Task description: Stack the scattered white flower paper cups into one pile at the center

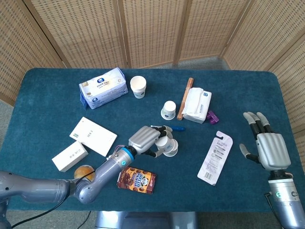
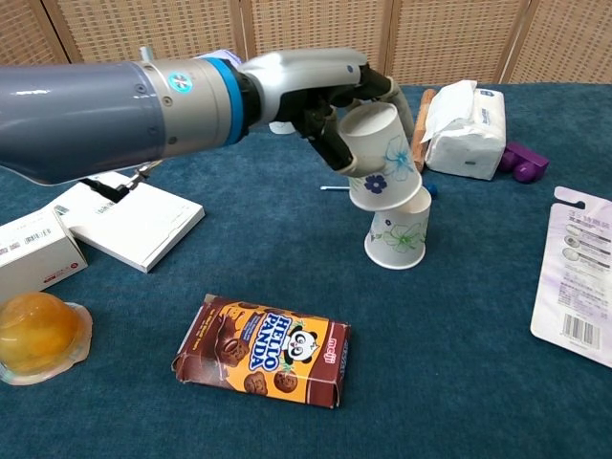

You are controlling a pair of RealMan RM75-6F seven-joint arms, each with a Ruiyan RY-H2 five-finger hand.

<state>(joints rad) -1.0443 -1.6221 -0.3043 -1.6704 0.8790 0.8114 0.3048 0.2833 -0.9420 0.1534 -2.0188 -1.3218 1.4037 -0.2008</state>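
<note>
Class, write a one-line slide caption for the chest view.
Left hand lowers a held flower cup onto an upside-down cup at the table's center.

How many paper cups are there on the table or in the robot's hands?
4: one held by the left hand, one under it, one beside the wooden stick, one near the blue pack.

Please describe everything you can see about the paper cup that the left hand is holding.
The held cup is white paper with a light-blue flower and a dark-blue flower printed on its side. It is upside down and slightly tilted. The left hand grips its upper part. Its open rim sits just over the top of another upside-down cup near the table's centre; whether they touch is unclear.
</note>
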